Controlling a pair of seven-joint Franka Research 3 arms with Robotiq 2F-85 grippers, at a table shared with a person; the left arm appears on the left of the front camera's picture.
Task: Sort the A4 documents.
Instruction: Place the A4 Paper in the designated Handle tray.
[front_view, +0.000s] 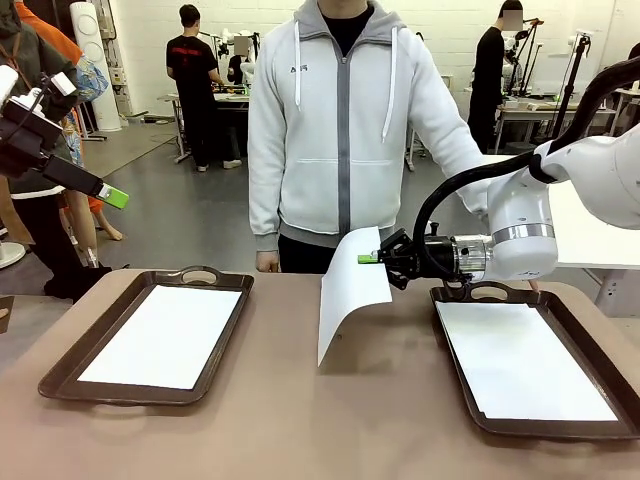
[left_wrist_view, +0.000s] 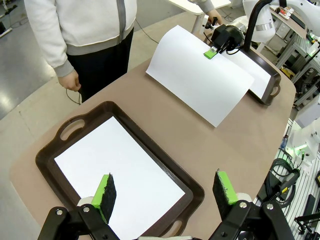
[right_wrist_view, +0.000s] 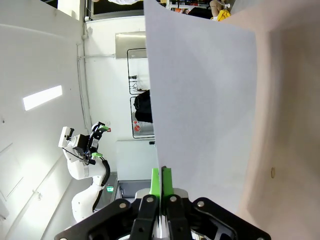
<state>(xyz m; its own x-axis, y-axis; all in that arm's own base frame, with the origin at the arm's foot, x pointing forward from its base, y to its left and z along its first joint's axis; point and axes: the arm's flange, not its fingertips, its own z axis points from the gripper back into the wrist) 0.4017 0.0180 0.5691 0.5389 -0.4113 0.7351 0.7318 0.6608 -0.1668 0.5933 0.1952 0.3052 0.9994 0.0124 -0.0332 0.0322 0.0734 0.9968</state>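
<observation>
One A4 document (front_view: 352, 290) hangs on edge above the middle of the table, its top edge pinched in my right gripper (front_view: 368, 258), which is shut on it. The same sheet (left_wrist_view: 200, 75) curves down to the tabletop in the left wrist view, and it (right_wrist_view: 205, 100) rises from the closed pads (right_wrist_view: 156, 176) in the right wrist view. A second sheet (front_view: 165, 335) lies flat in the left brown tray (front_view: 60, 372). A third (front_view: 520, 360) lies in the right tray (front_view: 600, 345). My left gripper (front_view: 108, 192) is raised at the far left, open and empty (left_wrist_view: 165, 189) above the left tray (left_wrist_view: 50, 150).
A person in a white zip hoodie (front_view: 340, 130) stands at the table's far edge, one hand (left_wrist_view: 214, 20) by the right tray's handle. The brown tabletop (front_view: 330, 420) lies between the trays. A white side table (front_view: 585, 230) stands behind my right arm.
</observation>
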